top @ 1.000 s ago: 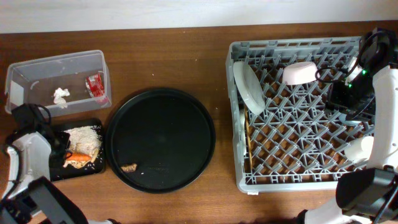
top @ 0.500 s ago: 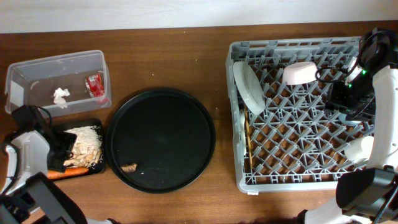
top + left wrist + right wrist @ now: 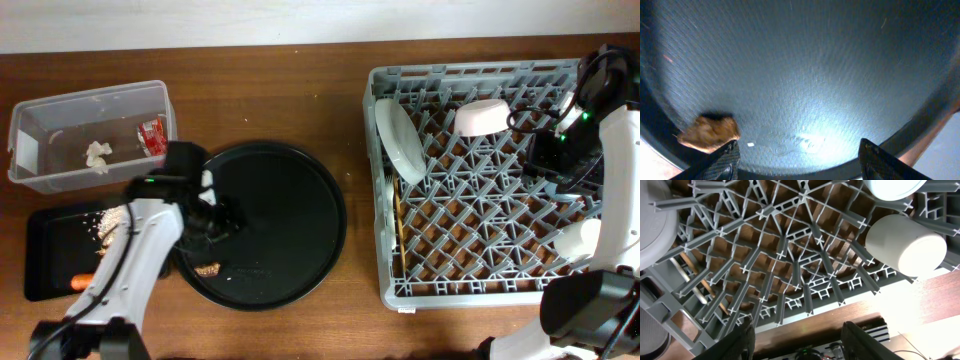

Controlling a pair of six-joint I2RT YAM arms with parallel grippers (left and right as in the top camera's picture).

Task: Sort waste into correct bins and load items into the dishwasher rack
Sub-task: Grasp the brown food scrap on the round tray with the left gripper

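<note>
Overhead: the left end effector (image 3: pixel 215 215) is hovering over the round black tray (image 3: pixel 300 170), with the small brown bit (image 3: pixel 207 269) lying near it. Left wrist: its jaws are standing wide apart and empty, the bit sitting just beside the left fingertip. It looks light and crumbly, best pinched gently across its middle. Right wrist: the right end effector (image 3: pixel 800 340) is gaping empty above the dishwasher rack (image 3: pixel 790 255).

Dark brown wooden table (image 3: pixel 290 100), grain running left to right, bordered along its far edge by a pale off-white strip (image 3: pixel 300 20); lighting even overhead.
</note>
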